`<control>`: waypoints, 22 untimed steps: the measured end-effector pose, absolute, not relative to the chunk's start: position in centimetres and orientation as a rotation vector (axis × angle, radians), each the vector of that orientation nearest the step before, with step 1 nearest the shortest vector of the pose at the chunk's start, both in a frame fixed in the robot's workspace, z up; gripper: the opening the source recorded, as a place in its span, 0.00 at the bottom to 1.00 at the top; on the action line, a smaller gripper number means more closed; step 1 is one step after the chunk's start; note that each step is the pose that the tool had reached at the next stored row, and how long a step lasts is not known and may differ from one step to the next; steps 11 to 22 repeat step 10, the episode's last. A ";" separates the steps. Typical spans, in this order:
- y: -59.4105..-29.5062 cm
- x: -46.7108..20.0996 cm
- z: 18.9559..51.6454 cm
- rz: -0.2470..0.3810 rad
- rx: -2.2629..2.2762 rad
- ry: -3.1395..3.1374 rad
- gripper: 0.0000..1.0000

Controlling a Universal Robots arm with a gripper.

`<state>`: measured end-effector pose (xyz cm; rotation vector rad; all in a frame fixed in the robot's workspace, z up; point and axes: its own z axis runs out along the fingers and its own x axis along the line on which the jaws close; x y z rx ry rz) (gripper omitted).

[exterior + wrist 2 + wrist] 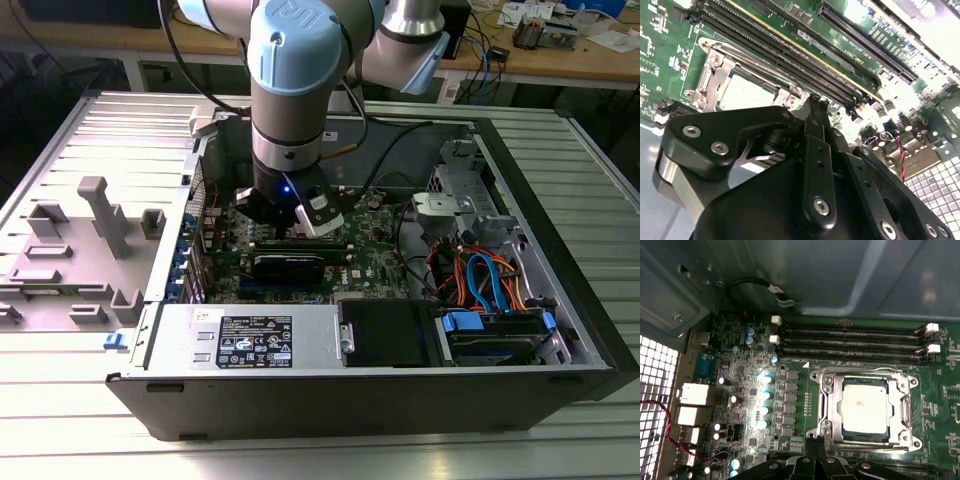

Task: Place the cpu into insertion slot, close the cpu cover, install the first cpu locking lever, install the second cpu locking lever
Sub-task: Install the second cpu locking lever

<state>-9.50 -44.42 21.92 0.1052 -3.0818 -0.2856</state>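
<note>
We saw the grey and pale-blue robot arm reaching down into the open black computer case, its black gripper low over the green motherboard near the centre of the exterior view.

In the first wrist view, the small flat square cpu with its dull silver-grey metal top sat in the insertion slot, a square socket with a silvery metal rim, at the lower right of the frame. The cpu cover, a thin silvery metal frame plate with a square cut-out, lay flat around the chip, below the long narrow black memory slots.

In the second wrist view, the cpu showed at the upper left, just beyond the gripper's black linkage. The fingers were closed. The gripper appeared to carry nothing.
</note>
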 end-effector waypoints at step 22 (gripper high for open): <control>-44.4 -9.5 21.9 -0.282 0.105 -3.082 0.11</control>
